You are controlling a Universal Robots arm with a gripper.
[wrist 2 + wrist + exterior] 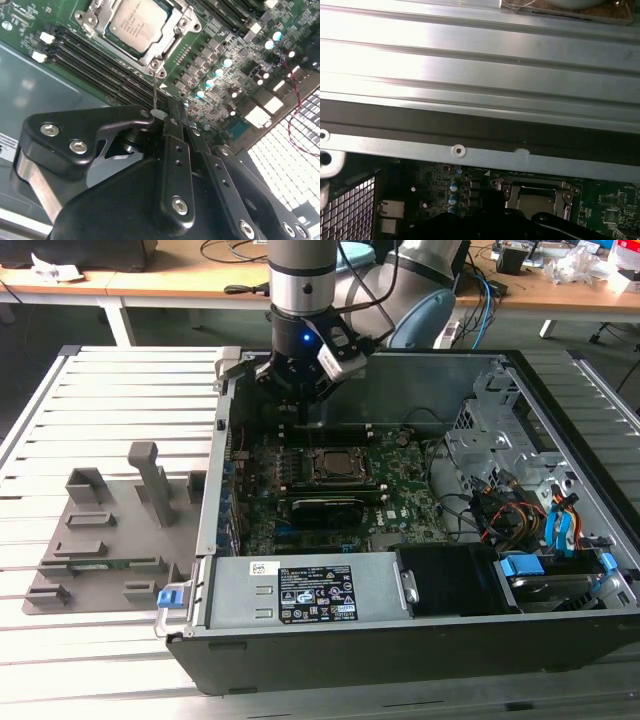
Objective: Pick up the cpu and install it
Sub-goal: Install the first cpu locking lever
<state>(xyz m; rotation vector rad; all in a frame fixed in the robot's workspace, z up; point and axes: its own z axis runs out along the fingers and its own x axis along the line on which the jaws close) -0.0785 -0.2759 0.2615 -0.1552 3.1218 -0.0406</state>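
Gripper hovers near the socketed cpu.

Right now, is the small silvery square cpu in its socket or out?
In: the silvery square cpu lies flat inside the metal socket frame on the green motherboard.

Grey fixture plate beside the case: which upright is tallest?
The narrow middle post: it stands clearly higher than the squat block to the exterior view's left and the low block nearest the case.
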